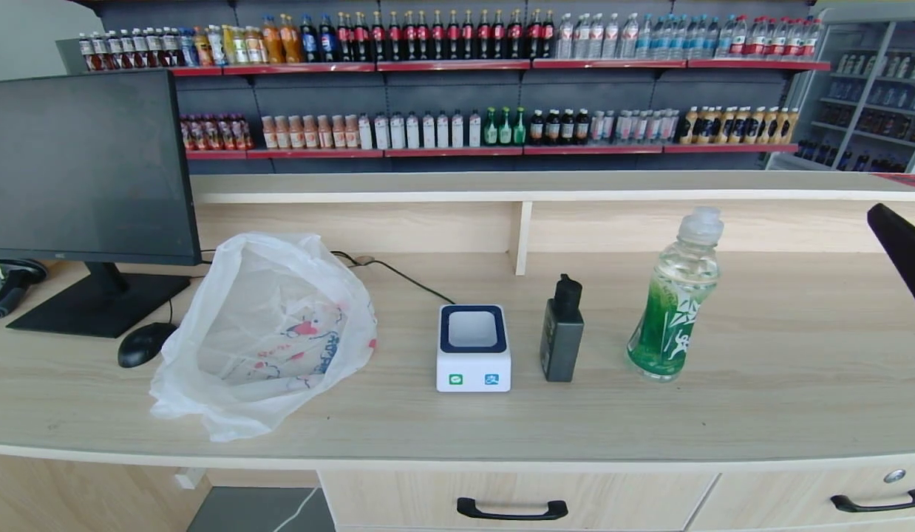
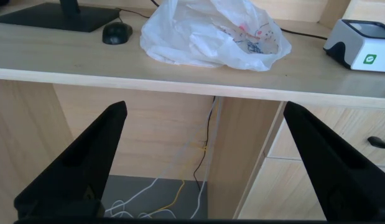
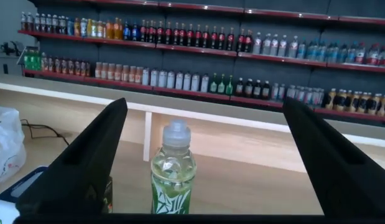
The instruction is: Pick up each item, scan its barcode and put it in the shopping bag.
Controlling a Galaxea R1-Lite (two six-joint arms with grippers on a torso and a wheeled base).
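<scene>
A clear bottle of green drink with a white cap [image 1: 675,295] stands upright at the right of the wooden counter [image 1: 797,369]. Beside it stands a small dark bottle [image 1: 562,340], then the white barcode scanner [image 1: 472,347]. The open white plastic shopping bag [image 1: 265,332] lies left of the scanner. My right gripper [image 3: 201,162] hovers open at the counter's right side, facing the green bottle [image 3: 172,168] from a distance; one finger [image 1: 901,251] shows at the edge. My left gripper [image 2: 201,162] hangs open below the counter's front edge, under the bag [image 2: 211,31].
A monitor [image 1: 88,170], a mouse [image 1: 143,343] and a handheld scanner [image 1: 10,284] occupy the far left. A raised ledge [image 1: 546,188] with a divider [image 1: 522,236] closes the counter's back. Drawers with black handles [image 1: 511,510] sit below the front edge. Cables [image 2: 201,155] hang under the counter.
</scene>
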